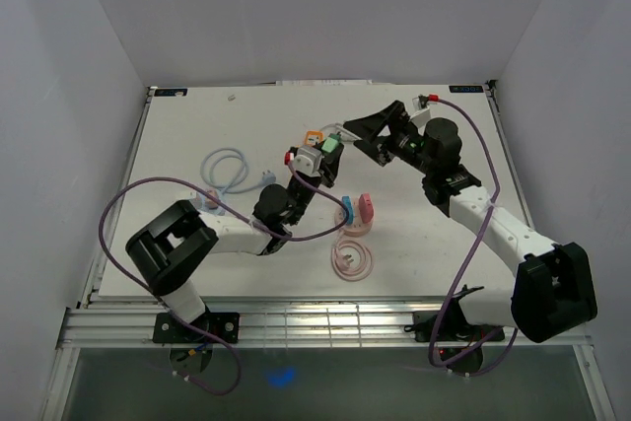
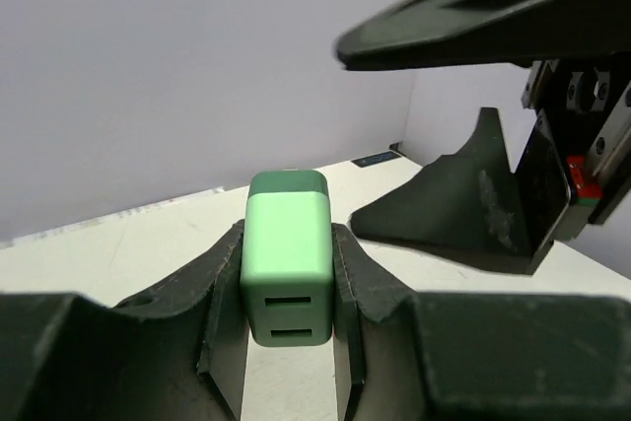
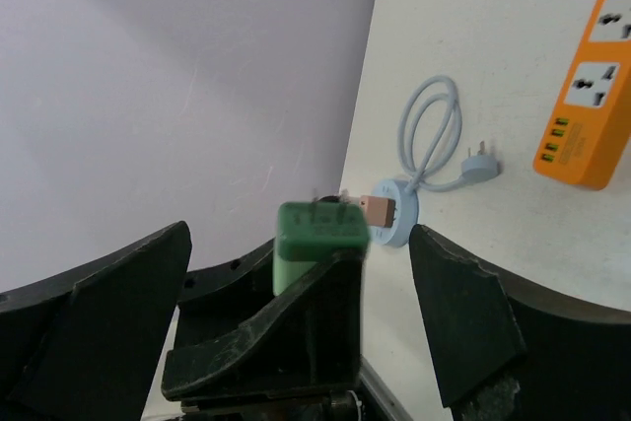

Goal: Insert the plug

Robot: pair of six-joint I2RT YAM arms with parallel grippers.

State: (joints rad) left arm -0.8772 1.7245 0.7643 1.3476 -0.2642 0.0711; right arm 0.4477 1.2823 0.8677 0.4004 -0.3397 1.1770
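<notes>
In the top view, the green plug (image 1: 331, 144) is held up in the air over the far middle of the tabletop (image 1: 197, 125). It is gripped by the left end effector (image 1: 326, 153), which is squeezed shut on it. The right end effector (image 1: 352, 138) is spread wide just beside the plug, and nothing is held in it. An orange power strip (image 1: 314, 135) is seen close by. The plug could be bumped crooked here, because the two arms are so close together.

In the left wrist view, the plug is pinched on both sides by two black fingers (image 2: 222, 283). It could slip if it is pushed hard, since only its smooth sides are held. It looks like a small light green block with round corners. A darker green cap is seen at its far end, and two flat slots are seen on its near face.

In the right wrist view, the plug sits in the middle between two wide black fingers (image 3: 99, 313) and is touched by neither. If it is let go before it is gripped again, it could be dropped. If it is tipped, the holes in the power strip could be missed. Thin metal pins are seen on top of the plug, a bit blurred.
</notes>
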